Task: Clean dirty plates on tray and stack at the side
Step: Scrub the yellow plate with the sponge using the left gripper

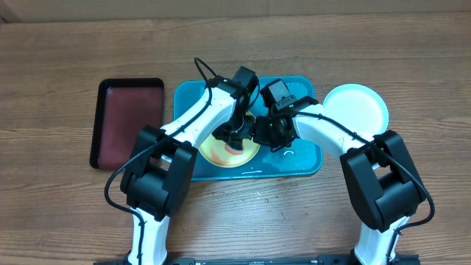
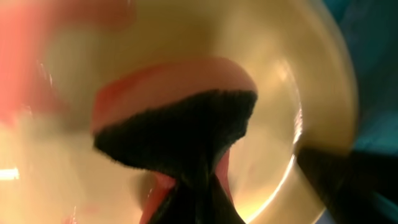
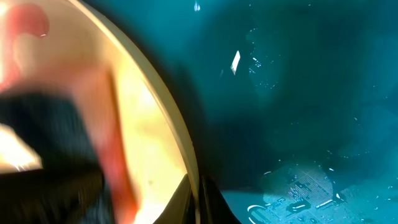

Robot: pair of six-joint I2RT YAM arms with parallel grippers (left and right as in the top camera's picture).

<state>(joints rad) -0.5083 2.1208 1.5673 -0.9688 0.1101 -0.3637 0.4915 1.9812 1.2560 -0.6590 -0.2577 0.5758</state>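
A yellow-green plate [image 1: 221,156], smeared red, lies on the cyan tray [image 1: 305,158] under both arms. The left gripper [image 1: 234,138], clamped on a pink-and-black sponge [image 2: 180,124], presses it flat to the plate's face, evidently to scrub. The right gripper [image 1: 266,134], jaws closed, appears to pinch the rim so the plate cannot slide. A clean pale cyan plate [image 1: 357,110] sits off the tray's right corner, likely starting the stack. A black tray [image 1: 126,121] lies left.
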